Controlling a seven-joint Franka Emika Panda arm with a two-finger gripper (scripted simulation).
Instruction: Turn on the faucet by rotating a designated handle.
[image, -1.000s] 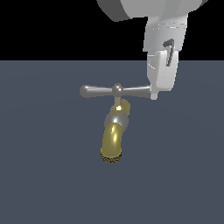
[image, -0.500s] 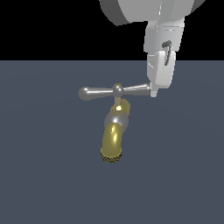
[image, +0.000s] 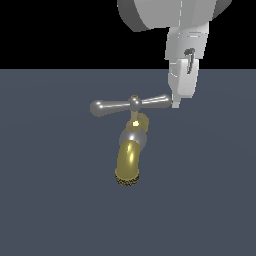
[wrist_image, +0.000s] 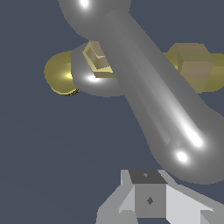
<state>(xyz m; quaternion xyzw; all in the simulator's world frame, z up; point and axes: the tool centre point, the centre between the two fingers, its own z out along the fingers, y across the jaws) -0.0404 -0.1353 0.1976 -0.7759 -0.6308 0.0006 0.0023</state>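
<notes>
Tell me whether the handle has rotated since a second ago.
Yes, slightly. The handle arm beside the gripper has swung up relative to the faucet, whose spout stays put.

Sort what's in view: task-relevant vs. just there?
Relevant:
- small tap with curved brass-gold spout
- slim silver crossbar handle on top of it
- white robot gripper, tip at the handle's bulb on the exterior view's right

Just there:
- flat dark grey-blue floor; no loose objects visible

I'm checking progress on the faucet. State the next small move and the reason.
Probably keep pushing sideways on the handle to swing it round its hub. The gripper sits at the bulb of the arm on the exterior view's right, seemingly touching it, and the crossbar lies almost square across the faucet.
</notes>
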